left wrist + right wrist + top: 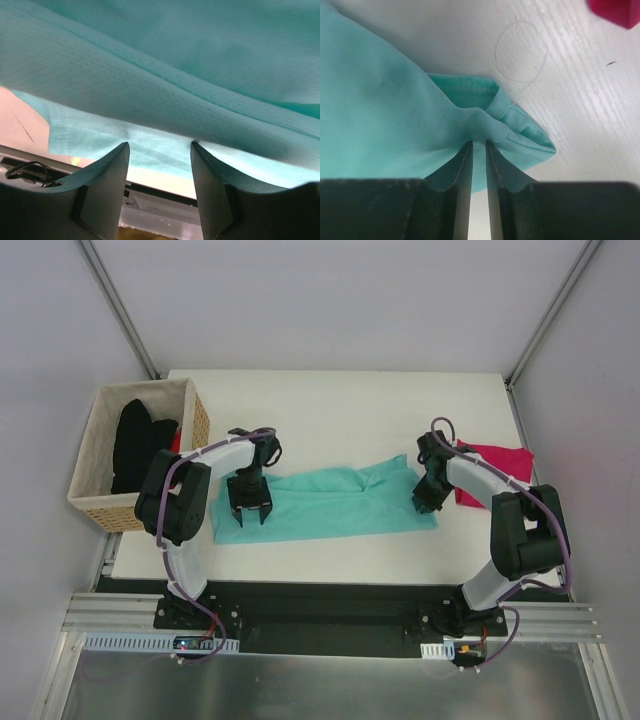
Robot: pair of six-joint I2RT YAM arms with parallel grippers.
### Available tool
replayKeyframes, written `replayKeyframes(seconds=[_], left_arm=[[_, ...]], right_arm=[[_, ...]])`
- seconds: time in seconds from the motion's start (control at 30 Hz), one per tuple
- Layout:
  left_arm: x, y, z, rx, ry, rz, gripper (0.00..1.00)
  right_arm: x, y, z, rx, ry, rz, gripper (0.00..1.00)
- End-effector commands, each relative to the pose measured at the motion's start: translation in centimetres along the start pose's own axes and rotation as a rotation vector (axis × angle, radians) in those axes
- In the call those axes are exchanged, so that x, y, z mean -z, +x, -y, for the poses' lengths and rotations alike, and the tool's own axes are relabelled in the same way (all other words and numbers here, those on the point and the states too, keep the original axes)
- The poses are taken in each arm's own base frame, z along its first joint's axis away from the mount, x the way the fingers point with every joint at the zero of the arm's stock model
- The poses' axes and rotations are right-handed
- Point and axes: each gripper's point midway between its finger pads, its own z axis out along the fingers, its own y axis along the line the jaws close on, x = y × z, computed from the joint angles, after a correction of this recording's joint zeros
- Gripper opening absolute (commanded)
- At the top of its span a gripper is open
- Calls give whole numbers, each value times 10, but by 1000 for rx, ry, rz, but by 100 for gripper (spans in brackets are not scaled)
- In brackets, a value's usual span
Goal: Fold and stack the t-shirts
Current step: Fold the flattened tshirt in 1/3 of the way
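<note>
Overhead, a white worktop [340,400] spans the scene between grey walls. Across its near half lies the teal t-shirt [330,505], drawn out into a long band running left to right, its right end wider and creased. Off the left edge of the worktop stands a tan woven basket [100,505], and black t-shirts [135,445] are heaped inside it. At the right edge, well apart from the basket, the magenta t-shirt [495,465] lies in a flat folded shape, partly hidden behind the right arm. The left claw [251,518] points down over the left end of the teal t-shirt; in the left wrist view its two dark fingers [107,175] stand wide apart, with the hemmed cloth edge running across just past their tips and nothing clamped between them. The right claw [428,502] sits at the right end of the same shirt, beside the magenta one. Its fingers [460,170] are only a narrow slit apart, the white surface showing through the slit, and a gathered fold of teal cloth meets their tips; whether that fold is pinched cannot be told. A thin looped thread [520,55] lies on the worktop just beyond that fold.
</note>
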Motion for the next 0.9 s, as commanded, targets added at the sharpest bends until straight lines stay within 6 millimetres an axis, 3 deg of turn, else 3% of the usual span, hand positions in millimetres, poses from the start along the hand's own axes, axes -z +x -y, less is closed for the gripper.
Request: replayKeyframes(seconds=[0.0,0.1,0.23,0.37,0.5,0.7,0.83,0.87], left_arm=[[20,-16,8,-2,23,69,52],[30,-22,9,-3,36,99,52],[36,-25,9,-10,41,115,52],[39,-25,7,-13,39,120,52],[46,-28,5,-6,34,146,53],[56,-33,0,11,18,175,54],[62,-41,1,16,18,201,54],[64,-42,2,15,22,203,54]], right_arm=[[31,-27,0,-2,15,113,21],[47,-35,-4,6,1,162,22],[77,-57,-27,45,-51,255,23],[88,-75,-48,128,-55,286,23],[85,-80,-61,163,-48,274,23],[74,-72,-75,163,-85,245,24],[72,-84,-92,228,-91,249,24],[61,-85,-96,261,-72,228,24]])
